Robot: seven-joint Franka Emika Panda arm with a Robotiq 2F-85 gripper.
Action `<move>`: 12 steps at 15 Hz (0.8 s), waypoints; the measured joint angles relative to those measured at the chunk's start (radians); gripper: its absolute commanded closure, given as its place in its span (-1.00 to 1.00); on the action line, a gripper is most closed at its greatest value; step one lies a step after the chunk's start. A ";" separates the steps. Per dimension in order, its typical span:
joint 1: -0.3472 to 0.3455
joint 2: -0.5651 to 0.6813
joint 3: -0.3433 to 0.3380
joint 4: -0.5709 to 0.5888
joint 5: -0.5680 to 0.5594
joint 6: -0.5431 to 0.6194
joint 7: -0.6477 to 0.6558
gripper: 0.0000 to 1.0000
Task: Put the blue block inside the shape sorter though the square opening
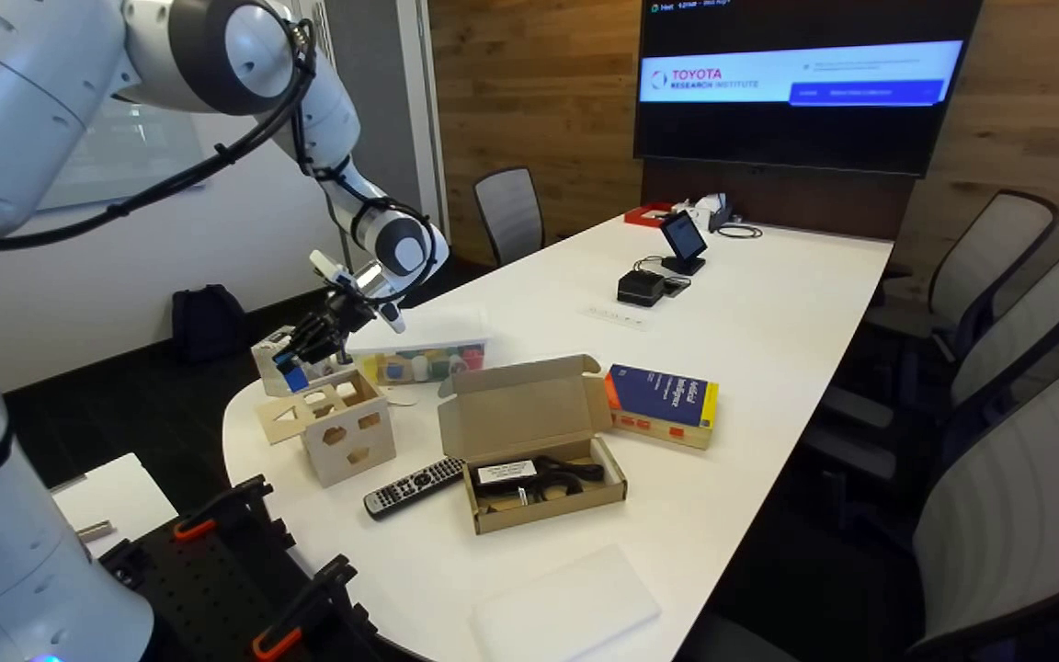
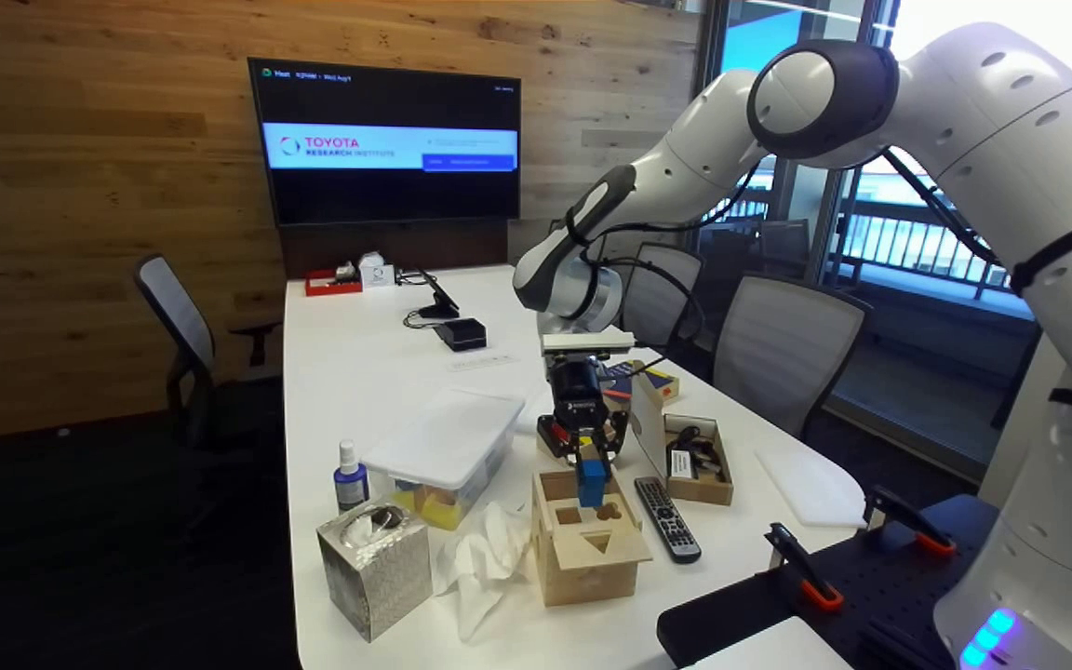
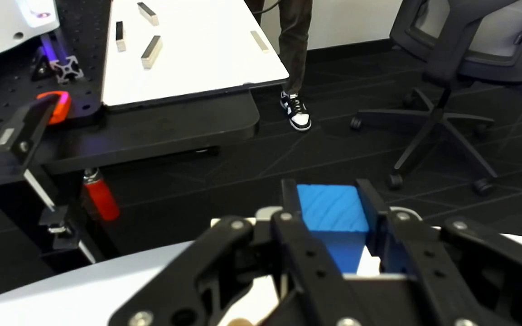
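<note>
The blue block point(image 1: 296, 377) is held between the fingertips of my gripper point(image 1: 288, 359). It also shows in an exterior view point(image 2: 592, 488) and in the wrist view point(image 3: 332, 208), with a finger on each side. The pale wooden shape sorter point(image 1: 351, 441) stands on the table below the block; it also shows in an exterior view point(image 2: 587, 582). Its lid point(image 2: 603, 545) sticks out past one side and has a triangular, a square and a rounded opening. A gap is open at the other end. The block is over the sorter's top, tilted; its exact height cannot be told.
A tissue box point(image 2: 376, 568) and crumpled tissue point(image 2: 485, 563) are beside the sorter. A lidded plastic bin point(image 2: 443, 442) is behind. A remote point(image 1: 415, 487), an open cardboard box point(image 1: 548, 501) and a blue book point(image 1: 663, 395) lie on the other side.
</note>
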 measured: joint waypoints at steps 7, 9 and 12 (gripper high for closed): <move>-0.007 0.004 0.002 0.039 -0.026 0.002 -0.092 0.82; -0.007 0.005 0.006 0.041 -0.026 0.002 -0.105 0.82; -0.007 0.010 0.013 0.041 -0.026 0.002 -0.107 0.82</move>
